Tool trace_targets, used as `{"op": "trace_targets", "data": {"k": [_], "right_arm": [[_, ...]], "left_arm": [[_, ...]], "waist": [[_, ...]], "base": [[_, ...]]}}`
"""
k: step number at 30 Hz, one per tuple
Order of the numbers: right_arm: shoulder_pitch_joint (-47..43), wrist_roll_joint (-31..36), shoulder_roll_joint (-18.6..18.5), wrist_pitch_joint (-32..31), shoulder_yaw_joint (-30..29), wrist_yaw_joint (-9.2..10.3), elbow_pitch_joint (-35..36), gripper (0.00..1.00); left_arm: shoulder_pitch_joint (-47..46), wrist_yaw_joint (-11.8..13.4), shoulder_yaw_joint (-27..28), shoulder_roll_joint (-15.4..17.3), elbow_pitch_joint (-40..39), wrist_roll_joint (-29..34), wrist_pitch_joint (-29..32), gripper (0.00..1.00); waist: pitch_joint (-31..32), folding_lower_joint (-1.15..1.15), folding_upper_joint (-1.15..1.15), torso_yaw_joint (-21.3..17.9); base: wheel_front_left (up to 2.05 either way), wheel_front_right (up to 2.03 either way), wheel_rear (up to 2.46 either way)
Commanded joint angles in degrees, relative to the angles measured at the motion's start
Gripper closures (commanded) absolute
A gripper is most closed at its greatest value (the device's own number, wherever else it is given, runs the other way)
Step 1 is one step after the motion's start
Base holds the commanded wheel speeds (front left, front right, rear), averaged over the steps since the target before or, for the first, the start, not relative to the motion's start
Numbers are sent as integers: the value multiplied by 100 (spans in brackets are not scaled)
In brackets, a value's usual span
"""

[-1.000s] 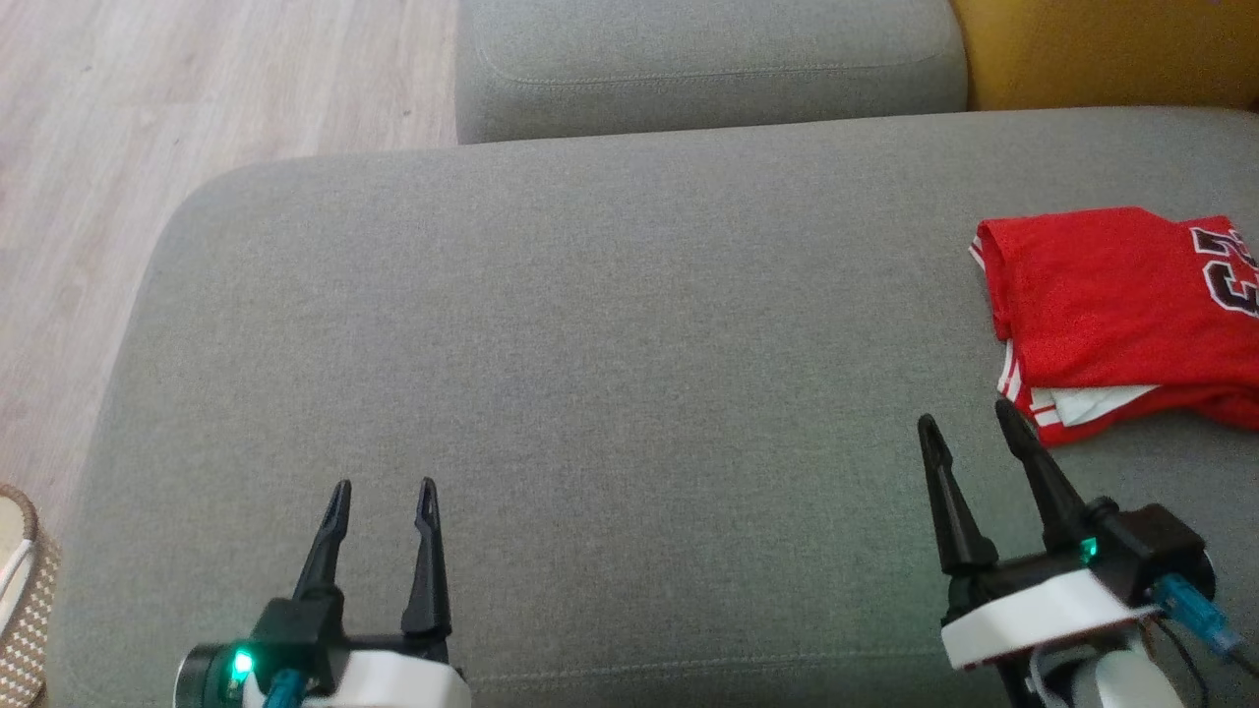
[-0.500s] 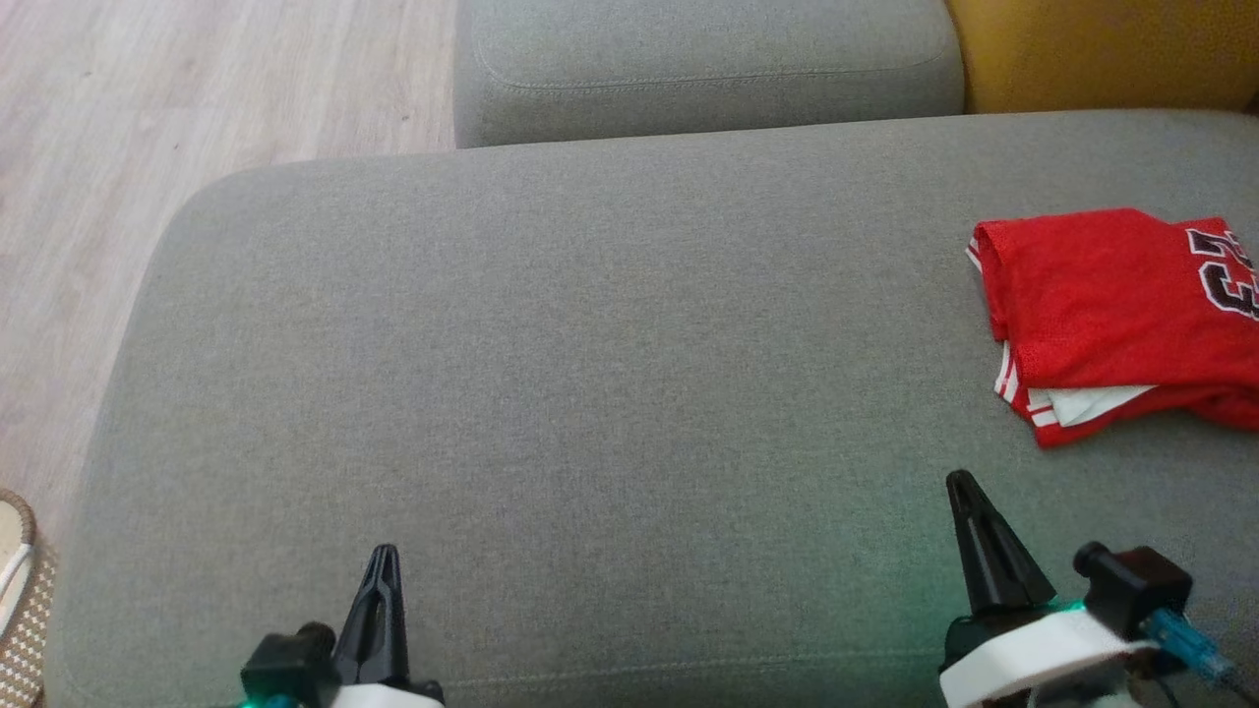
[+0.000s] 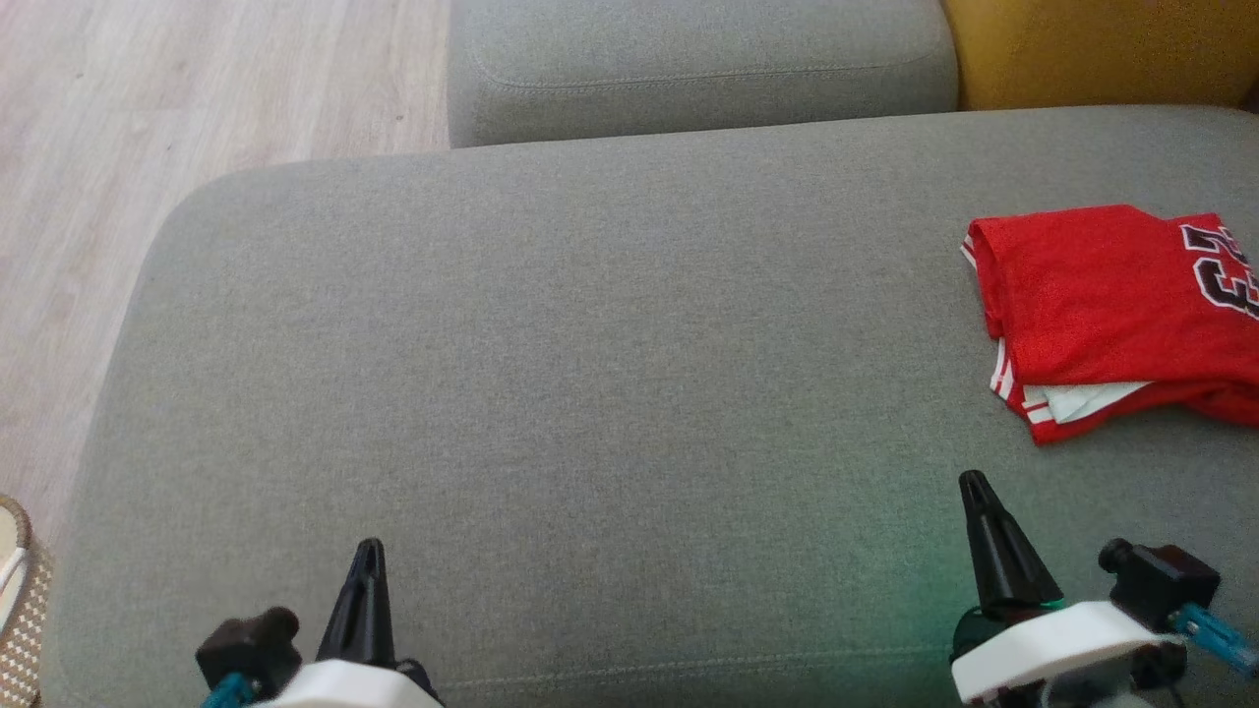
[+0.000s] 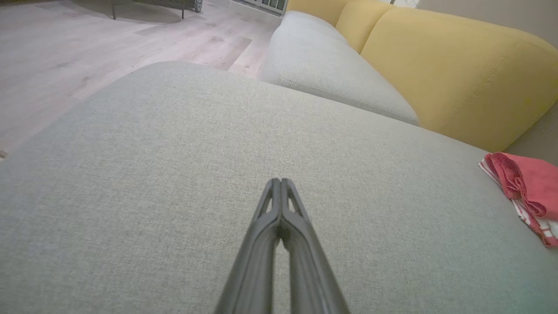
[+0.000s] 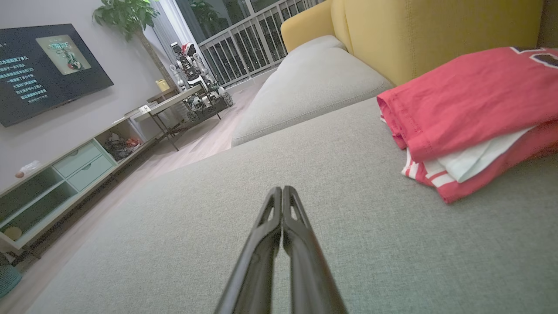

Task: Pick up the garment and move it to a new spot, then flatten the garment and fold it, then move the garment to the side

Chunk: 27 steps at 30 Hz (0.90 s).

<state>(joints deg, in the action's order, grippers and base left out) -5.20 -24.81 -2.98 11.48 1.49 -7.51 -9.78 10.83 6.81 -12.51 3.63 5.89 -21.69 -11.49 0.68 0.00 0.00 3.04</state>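
The garment [image 3: 1102, 295] is a red jersey with white trim and dark numbers, lying folded at the right edge of the grey cushion [image 3: 590, 374]. It also appears at the right of the left wrist view [image 4: 527, 187] and large in the right wrist view [image 5: 471, 109]. My left gripper [image 3: 369, 546] is shut and empty near the cushion's front left [image 4: 279, 181]. Low at the front right, my right gripper [image 3: 974, 479] is shut with nothing in it, a little short of the jersey [image 5: 282, 189].
A second grey seat cushion [image 3: 698, 59] lies beyond, with a yellow sofa back [image 3: 1092, 49] to its right. Wood floor [image 3: 128, 147] runs along the left. A woven basket [image 3: 25, 600] sits at the lower left. A TV, a low cabinet [image 5: 65, 174] and another robot [image 5: 196, 83] stand across the room.
Both grippers went from open to shut and drew back toward the front edge of the cushion. The jersey has stayed where it lies.
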Motion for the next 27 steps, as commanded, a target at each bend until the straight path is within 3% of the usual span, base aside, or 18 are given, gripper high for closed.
{"op": "trace_targets", "data": {"k": [1, 27], "right_arm": [[312, -211, -77, -37, -23, 0, 146, 100], [510, -1919, -122, -401, -124, 1, 10, 100]], "left_arm": [[-301, -63, 101, 61, -137, -204, 38, 100], [-645, -406, 437, 110, 95, -2010, 385, 100]], "waist": [[-1, 0, 0, -5], [-23, 0, 0, -79]], "base": [[0, 0, 0], [0, 0, 0]]}}
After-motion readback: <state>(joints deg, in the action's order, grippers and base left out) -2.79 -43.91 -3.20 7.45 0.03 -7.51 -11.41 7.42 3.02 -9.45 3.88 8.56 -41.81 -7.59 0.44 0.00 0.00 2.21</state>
